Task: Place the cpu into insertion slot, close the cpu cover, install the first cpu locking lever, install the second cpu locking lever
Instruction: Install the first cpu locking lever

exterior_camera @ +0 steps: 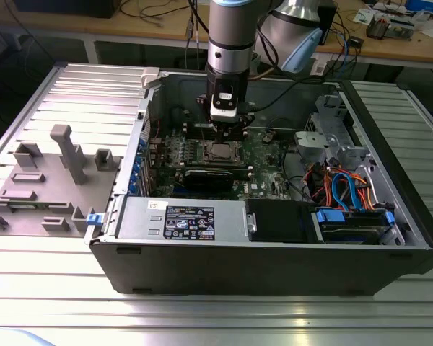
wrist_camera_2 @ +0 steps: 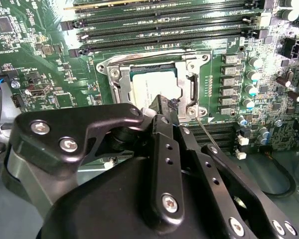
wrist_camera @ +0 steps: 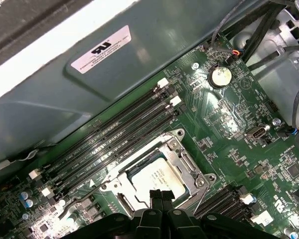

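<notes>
- I am seeing the cpu (wrist_camera: pixel 157 175) sitting flat in the insertion slot (exterior_camera: pixel 210 148), its pale metal top facing up, in the middle of the green motherboard (wrist_camera: pixel 229 129).
- The cpu cover (wrist_camera: pixel 190 160) is lying down around the chip, and its window is framing the metal top in both wrist views.
- The gripper (wrist_camera: pixel 158 193) is hanging straight over the chip. Its two black fingers (wrist_camera: pixel 153 195) are looking pressed together, and I am making out nothing between them.
- In the second wrist view a thin locking lever (wrist_camera_2: pixel 205 132) is running out from the socket's corner just beside the fingertip; I cannot tell whether it is latched.
- Long black memory slots (wrist_camera: pixel 114 134) are lying in a row just beside the socket, on its far side towards the case wall.
- A round coin battery (wrist_camera: pixel 221 75) is sitting on the board well apart from the socket.
- The board is lying inside an open computer case (exterior_camera: pixel 274 270), which is resting on a ribbed metal table (exterior_camera: pixel 202 317).
- Along the near side of the case a power supply (exterior_camera: pixel 180 220) with a dark label is sitting, and towards the exterior view's right I am seeing orange and blue cables (exterior_camera: pixel 339 191).
- On the exterior view's left, grey fixture blocks (exterior_camera: pixel 68 155) are standing on the table beside the case.
</notes>
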`<control>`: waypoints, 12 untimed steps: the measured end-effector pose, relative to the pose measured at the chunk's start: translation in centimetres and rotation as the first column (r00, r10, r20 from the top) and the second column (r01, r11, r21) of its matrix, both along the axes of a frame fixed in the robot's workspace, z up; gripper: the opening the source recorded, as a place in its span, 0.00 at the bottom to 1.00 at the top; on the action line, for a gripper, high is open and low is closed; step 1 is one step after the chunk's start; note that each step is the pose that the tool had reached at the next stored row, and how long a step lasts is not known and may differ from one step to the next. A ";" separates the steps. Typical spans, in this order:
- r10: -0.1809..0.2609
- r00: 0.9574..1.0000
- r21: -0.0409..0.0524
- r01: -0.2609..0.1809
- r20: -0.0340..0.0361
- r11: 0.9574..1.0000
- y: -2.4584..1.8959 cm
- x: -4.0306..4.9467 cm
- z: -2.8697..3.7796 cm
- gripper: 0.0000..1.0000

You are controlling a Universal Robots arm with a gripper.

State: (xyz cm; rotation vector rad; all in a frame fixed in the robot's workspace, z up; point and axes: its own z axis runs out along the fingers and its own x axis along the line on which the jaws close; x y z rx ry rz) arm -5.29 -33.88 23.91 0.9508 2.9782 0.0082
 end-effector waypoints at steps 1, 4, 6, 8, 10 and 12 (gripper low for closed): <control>0.000 1.000 0.000 0.000 0.000 1.000 0.00 0.00 0.00 0.11; 0.007 1.000 0.000 -0.007 0.000 1.000 0.00 0.00 0.00 0.11; 0.025 1.000 0.000 -0.025 0.000 1.000 0.00 0.00 0.00 0.11; 0.063 0.998 0.000 -0.063 0.000 0.998 0.00 0.00 0.00 0.11; 0.099 0.995 0.000 -0.099 0.000 0.995 0.00 0.00 0.00 0.11; 0.143 0.990 0.000 -0.143 0.000 0.990 0.00 0.00 -0.01 0.11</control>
